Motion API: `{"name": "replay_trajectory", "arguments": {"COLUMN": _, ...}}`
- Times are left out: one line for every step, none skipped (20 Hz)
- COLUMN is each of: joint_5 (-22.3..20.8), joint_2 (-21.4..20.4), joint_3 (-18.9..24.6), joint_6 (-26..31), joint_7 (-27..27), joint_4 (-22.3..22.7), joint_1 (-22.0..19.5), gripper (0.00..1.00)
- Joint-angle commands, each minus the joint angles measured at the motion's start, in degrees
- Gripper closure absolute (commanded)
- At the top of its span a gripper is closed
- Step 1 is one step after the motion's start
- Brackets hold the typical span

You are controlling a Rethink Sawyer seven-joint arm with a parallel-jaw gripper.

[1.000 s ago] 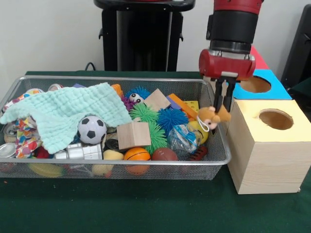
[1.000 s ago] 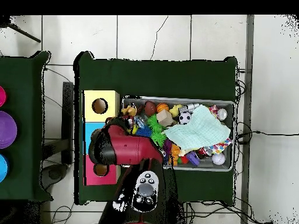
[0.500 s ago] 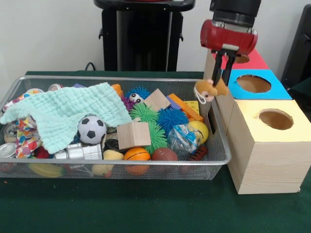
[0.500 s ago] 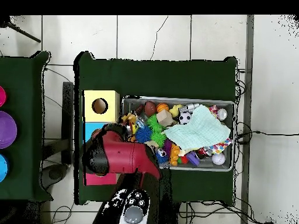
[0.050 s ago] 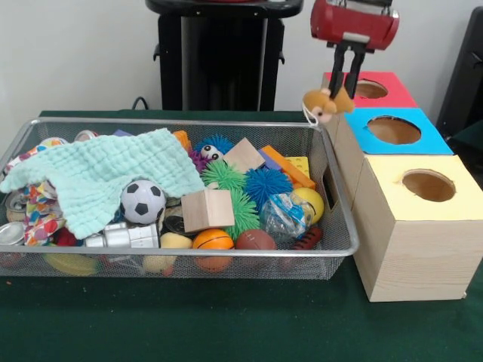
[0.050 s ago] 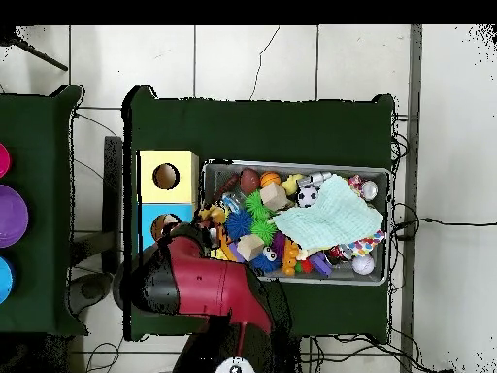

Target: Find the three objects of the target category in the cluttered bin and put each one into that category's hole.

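Above the wire bin point(image 5: 30, 136), my gripper point(image 5: 341, 89) pinches a small orange plush toy point(image 5: 326, 102), maybe an animal. It hangs beside the blue-topped box point(image 5: 423, 137).

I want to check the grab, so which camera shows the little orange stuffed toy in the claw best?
The front view. There the orange stuffed toy hangs in plain sight, pinched in the claw, lifted above the wire bin near the blue box. In the overhead view the toy shows only partly, just beyond the end of the red arm.
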Motion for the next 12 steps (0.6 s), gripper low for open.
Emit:
{"name": "replay_trajectory", "arguments": {"joint_5": 2.7, "joint_2": -5.0, "joint_3": 1.5, "joint_6": 9.1, "joint_7": 13.6, "joint_4": 9.1, "joint_1": 1.8, "gripper": 1.0}}
{"name": "replay_trajectory", "arguments": {"joint_5": 2.7, "joint_2": -5.3, "joint_3": 1.1, "joint_6": 9.0, "joint_7": 14.0, "joint_4": 9.8, "joint_1": 2.4, "gripper": 1.0}}
{"name": "replay_trajectory", "arguments": {"joint_5": 2.7, "joint_2": -5.2, "joint_3": 0.9, "joint_6": 8.2, "joint_7": 14.3, "joint_4": 10.4, "joint_1": 2.8, "gripper": 1.0}}
{"name": "replay_trajectory", "arguments": {"joint_5": 2.7, "joint_2": -5.2, "joint_3": 0.4, "joint_6": 7.2, "joint_7": 15.1, "joint_4": 11.2, "joint_1": 3.8, "gripper": 1.0}}
{"name": "replay_trajectory", "arguments": {"joint_5": 2.6, "joint_2": -5.4, "joint_3": 0.3, "joint_6": 5.4, "joint_7": 15.3, "joint_4": 11.9, "joint_1": 4.2, "gripper": 1.0}}
{"name": "replay_trajectory", "arguments": {"joint_5": 3.1, "joint_2": -5.5, "joint_3": 0.7, "joint_6": 4.4, "joint_7": 16.0, "joint_4": 13.2, "joint_1": 4.5, "gripper": 1.0}}
{"name": "replay_trajectory", "arguments": {"joint_5": 3.6, "joint_2": -5.7, "joint_3": 1.0, "joint_6": 3.4, "joint_7": 16.7, "joint_4": 14.4, "joint_1": 4.8, "gripper": 1.0}}
{"name": "replay_trajectory", "arguments": {"joint_5": 3.9, "joint_2": -5.8, "joint_3": 1.1, "joint_6": 1.9, "joint_7": 17.0, "joint_4": 15.4, "joint_1": 5.2, "gripper": 1.0}}
{"name": "replay_trajectory", "arguments": {"joint_5": 4.1, "joint_2": -6.0, "joint_3": 1.2, "joint_6": 0.5, "joint_7": 17.4, "joint_4": 16.5, "joint_1": 5.6, "gripper": 1.0}}
{"name": "replay_trajectory", "arguments": {"joint_5": 4.3, "joint_2": -6.0, "joint_3": 1.0, "joint_6": -0.8, "joint_7": 18.1, "joint_4": 17.4, "joint_1": 6.5, "gripper": 1.0}}
{"name": "replay_trajectory", "arguments": {"joint_5": 4.6, "joint_2": -6.1, "joint_3": 0.7, "joint_6": -1.5, "joint_7": 18.5, "joint_4": 18.1, "joint_1": 7.0, "gripper": 1.0}}
{"name": "replay_trajectory", "arguments": {"joint_5": 5.0, "joint_2": -6.1, "joint_3": 0.8, "joint_6": -2.4, "joint_7": 19.2, "joint_4": 19.1, "joint_1": 7.7, "gripper": 1.0}}
